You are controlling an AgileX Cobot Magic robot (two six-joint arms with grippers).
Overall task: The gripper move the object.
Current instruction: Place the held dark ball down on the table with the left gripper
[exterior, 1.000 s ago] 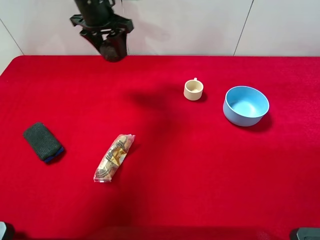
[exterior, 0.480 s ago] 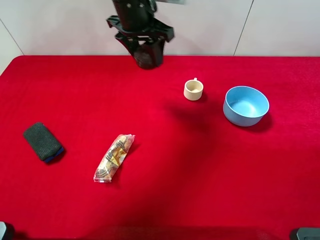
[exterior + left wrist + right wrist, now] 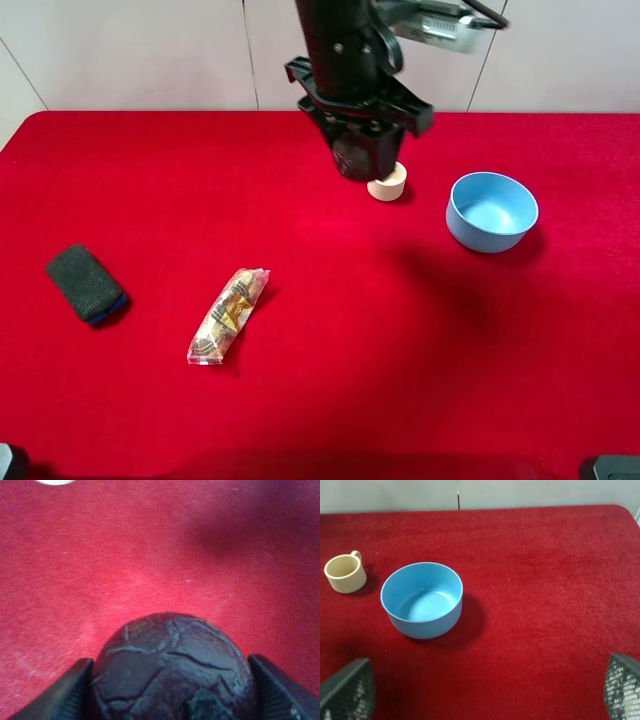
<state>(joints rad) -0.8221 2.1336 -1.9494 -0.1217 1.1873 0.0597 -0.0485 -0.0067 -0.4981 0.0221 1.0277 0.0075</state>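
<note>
Closest to me, the right gripper [image 3: 485, 695] hangs over the near part of the red tablecloth [image 3: 320, 400], its two fingers spread wide apart. A little further in lies a clear snack packet [image 3: 228, 314], and well off to its left a dark grey sponge block [image 3: 85, 285] with a blue edge showing underneath. Further back on the right stands a blue bowl [image 3: 492, 210], upright, and near it on the left a small cream cup [image 3: 390, 186], its handle turned toward the wall. Hanging over the cup's far left side is the left gripper [image 3: 358, 152], clamped on the dark, crackle-patterned ball [image 3: 172, 672]. The ball sits snug between the two fingers [image 3: 62, 695], lifted clear of the cloth. Behind it all runs a pale tiled wall [image 3: 120, 50].
</note>
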